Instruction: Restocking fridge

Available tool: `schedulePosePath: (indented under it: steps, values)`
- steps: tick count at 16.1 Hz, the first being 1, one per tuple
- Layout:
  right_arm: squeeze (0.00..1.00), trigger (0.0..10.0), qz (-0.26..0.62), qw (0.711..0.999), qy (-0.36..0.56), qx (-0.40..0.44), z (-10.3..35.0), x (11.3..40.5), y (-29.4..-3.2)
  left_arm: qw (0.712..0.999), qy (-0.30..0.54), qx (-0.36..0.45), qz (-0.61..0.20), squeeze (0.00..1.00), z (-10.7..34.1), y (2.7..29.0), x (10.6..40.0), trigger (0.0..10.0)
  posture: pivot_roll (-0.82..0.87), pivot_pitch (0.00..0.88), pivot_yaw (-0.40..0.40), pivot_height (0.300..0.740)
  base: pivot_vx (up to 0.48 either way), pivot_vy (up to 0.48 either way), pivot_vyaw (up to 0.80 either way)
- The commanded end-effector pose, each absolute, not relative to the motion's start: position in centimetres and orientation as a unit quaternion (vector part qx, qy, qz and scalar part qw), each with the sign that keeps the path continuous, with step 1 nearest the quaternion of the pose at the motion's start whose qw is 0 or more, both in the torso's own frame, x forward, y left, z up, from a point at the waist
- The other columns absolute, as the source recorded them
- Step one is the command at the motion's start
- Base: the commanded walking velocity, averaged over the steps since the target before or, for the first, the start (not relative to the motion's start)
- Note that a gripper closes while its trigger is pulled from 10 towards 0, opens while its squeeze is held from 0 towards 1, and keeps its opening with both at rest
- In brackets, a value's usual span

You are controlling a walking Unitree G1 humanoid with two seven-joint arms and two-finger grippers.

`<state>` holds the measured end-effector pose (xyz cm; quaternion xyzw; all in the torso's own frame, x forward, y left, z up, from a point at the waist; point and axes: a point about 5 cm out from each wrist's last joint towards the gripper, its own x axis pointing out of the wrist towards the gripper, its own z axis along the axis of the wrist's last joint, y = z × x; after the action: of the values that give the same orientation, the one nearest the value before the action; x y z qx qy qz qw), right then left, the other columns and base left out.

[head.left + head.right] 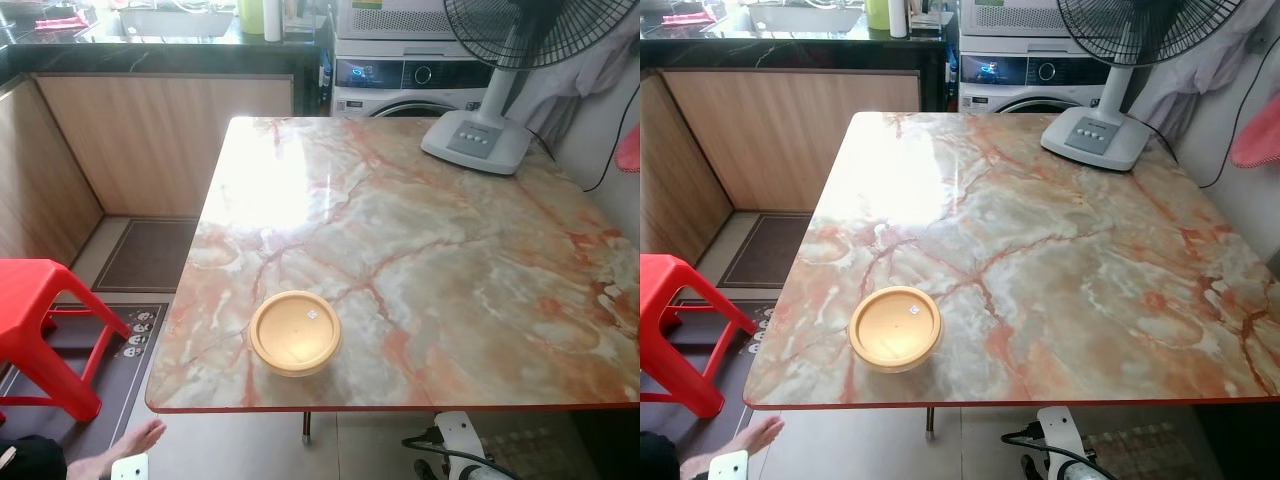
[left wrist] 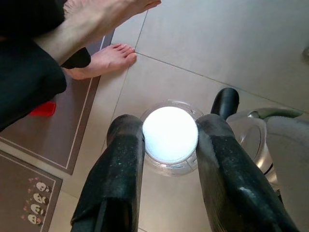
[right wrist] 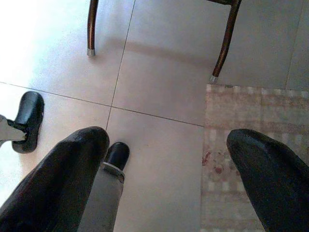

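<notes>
- In your left wrist view, the left gripper [image 2: 170, 137] hangs low over the tiled floor [image 2: 231, 53], its two black fingers [image 2: 118, 169] pinched on a clear jar with a white lid [image 2: 170, 134] — each finger presses one side of the lid.
- Beyond that jar you see a person's bare feet [image 2: 108, 59] at the edge of a brown floor mat [image 2: 53, 145].
- In your right wrist view, the right gripper [image 3: 166, 166] points at the floor with its fingers spread wide apart and nothing between them; under it lie pale tiles and the edge of a checked rug [image 3: 251, 125].
- Two metal table legs [image 3: 91, 26] stand on the tiles past the gripper.
- From the head camera, a round yellow lidded container [image 1: 294, 332] sits on the marble table [image 1: 450, 260] near its front edge, towards your left corner.
- A red plastic stool [image 1: 40, 325] stands on the floor to the left of the table.
- At the far right corner of the table rests the base of a standing fan [image 1: 478, 138].
- Behind the table, a washing machine [image 1: 400, 85] stands beside a dark kitchen counter [image 1: 150, 50] — both well apart from the container.
</notes>
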<state>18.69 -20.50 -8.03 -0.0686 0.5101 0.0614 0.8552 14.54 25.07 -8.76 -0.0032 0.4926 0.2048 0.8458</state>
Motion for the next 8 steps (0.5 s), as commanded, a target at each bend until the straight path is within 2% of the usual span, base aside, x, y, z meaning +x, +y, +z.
schedulePosePath:
  steps: [1,8]
  values:
    - [0.0,10.0,0.058,0.856,0.51,-0.066,-7.98,18.81,-20.52,0.843,0.495,-0.003,0.209,0.0,-8.79,25.45,14.19,10.0,0.12,0.0,-0.044,0.74,0.0,0.0,0.0]
    - [0.0,10.0,0.058,0.855,0.511,-0.065,-8.03,18.68,-20.53,0.844,0.495,-0.002,0.207,0.0,-8.84,25.35,14.11,10.0,0.13,0.0,-0.046,0.74,0.0,0.0,0.0]
